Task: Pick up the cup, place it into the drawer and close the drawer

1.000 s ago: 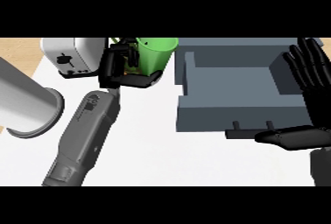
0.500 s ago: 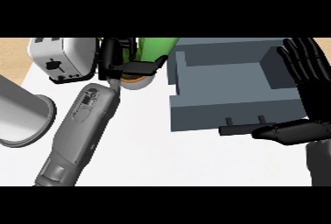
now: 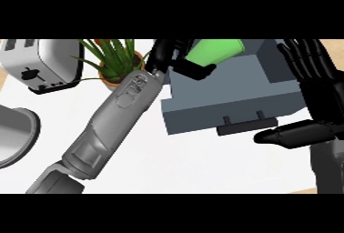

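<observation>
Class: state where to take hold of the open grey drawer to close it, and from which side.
The dark handle on the front face of the drawer, from the near side: it juts toward the robot, with the open right robot hand beside it.

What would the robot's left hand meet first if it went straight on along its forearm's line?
Probably the far left corner of the grey drawer, just ahead of the left hand holding the green cup. Height is unclear: it may pass above.
</observation>
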